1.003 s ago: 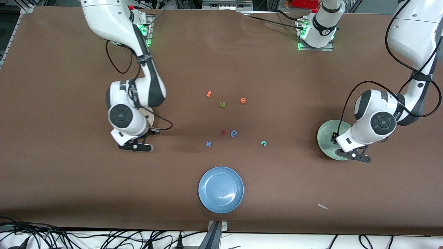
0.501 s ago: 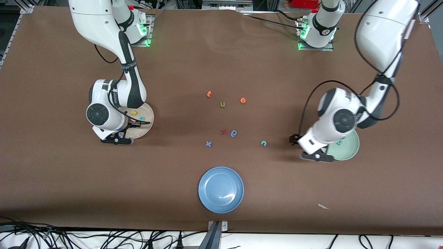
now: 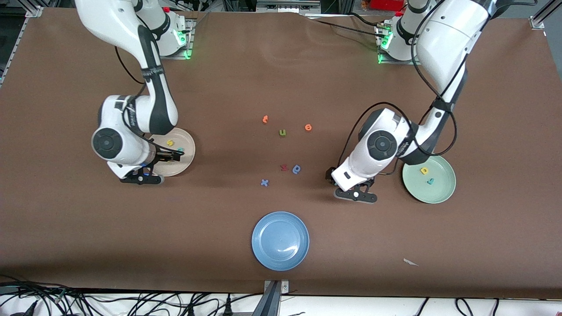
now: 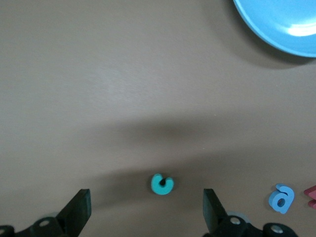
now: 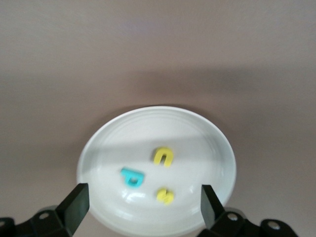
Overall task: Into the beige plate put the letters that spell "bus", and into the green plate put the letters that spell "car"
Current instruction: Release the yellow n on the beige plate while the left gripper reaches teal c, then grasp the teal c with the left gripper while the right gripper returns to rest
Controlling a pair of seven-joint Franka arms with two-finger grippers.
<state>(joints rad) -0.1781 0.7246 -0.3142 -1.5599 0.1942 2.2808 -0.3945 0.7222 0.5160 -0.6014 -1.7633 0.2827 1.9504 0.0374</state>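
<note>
The right gripper [image 5: 140,210] hangs over the beige plate [image 3: 186,160] toward the right arm's end of the table, fingers spread wide and holding nothing. In the right wrist view the plate has all three of its letters in it — the yellow "u" [image 5: 163,156], the teal "b" [image 5: 132,177] and the yellow "s" [image 5: 165,196], close together but apart. The left gripper [image 4: 145,212] is out over the bare table between the middle cluster and the green plate [image 3: 443,193], jaws open too, with the teal "c" [image 4: 162,183] lying flat on the table right below, between the two fingers and not touched. The green plate sits toward the left arm's end and holds the yellow "a" [image 3: 424,170] and the teal "r" [image 3: 431,180], just beside each other. Still loose in the middle of the table: two orange letters [image 3: 264,119], an olive-green "u" [image 3: 282,132], a red letter [image 3: 284,167], a blue rounded letter [image 3: 297,169] and a blue "x" [image 3: 264,182]. The blue plate [image 3: 263,254] sits nearest the front camera, nothing in it.
</note>
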